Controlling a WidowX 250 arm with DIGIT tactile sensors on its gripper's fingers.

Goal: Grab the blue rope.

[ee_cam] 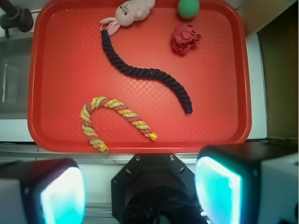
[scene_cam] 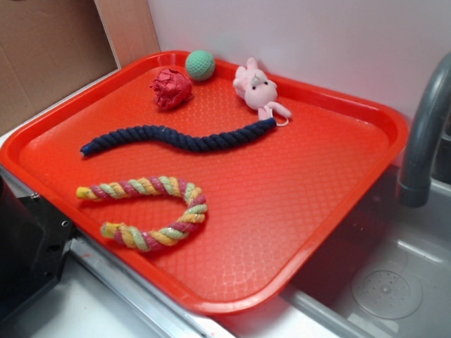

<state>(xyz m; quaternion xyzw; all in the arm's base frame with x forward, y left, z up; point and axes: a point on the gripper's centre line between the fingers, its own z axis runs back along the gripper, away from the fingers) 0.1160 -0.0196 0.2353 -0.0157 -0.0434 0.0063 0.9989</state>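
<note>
Navy cotton: the blue rope (scene_cam: 180, 139) lay in a loose S across the upper middle of the exterior frame, on the red tray (scene_cam: 331, 183).
Right end: touching or just beside the pink plush bunny (scene_cam: 258, 89) at the tray's top edge.
Above it: a red crumpled toy (scene_cam: 171, 88) and a green ball (scene_cam: 200, 65), near but apart.
Below it: a pink-yellow-green striped rope (scene_cam: 158, 211) bent into a U, apart from the blue one.
Right edge: a grey faucet (scene_cam: 423, 134) over a sink (scene_cam: 394, 282).
Gripper (ee_cam: 140, 186): pads spread wide at the bottom of the wrist frame, empty, off the tray's near rim.
</note>
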